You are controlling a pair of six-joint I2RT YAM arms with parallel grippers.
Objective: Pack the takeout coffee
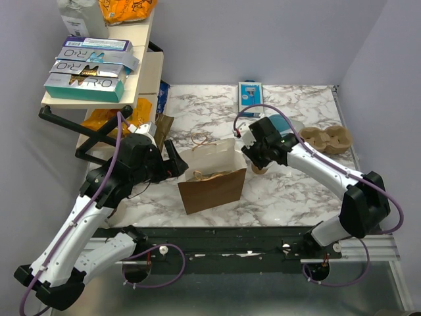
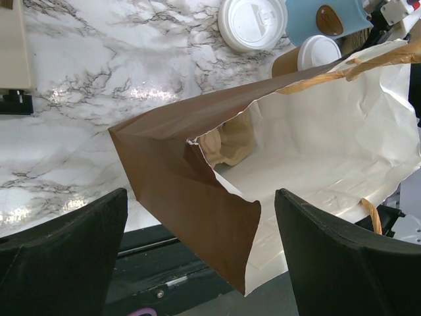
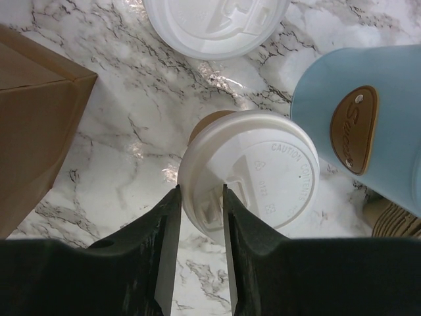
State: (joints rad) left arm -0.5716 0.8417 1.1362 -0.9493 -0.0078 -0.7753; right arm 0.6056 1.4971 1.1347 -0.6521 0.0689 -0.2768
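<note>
Marble tabletop [image 1: 296, 191] bearing an upright brown paper bag [image 1: 212, 187], mouth open. Left gripper [image 2: 200, 192] wide open, its fingers either side of the bag's near corner. Light-blue mug [image 3: 368, 125] and pulp cup carrier [image 1: 329, 139] to the bag's right. Takeout coffee cup [image 3: 207, 122], lidded, stands on the tabletop between bag and mug. Right gripper [image 3: 201, 191] narrowed over the cup's white lid [image 3: 253, 174]; whether it grips cannot be told.

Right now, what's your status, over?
Left fingers open beside the paper bag. Right fingers half-closed at lid edge of the takeout coffee, grip unclear. Blue mug close beside it.
</note>
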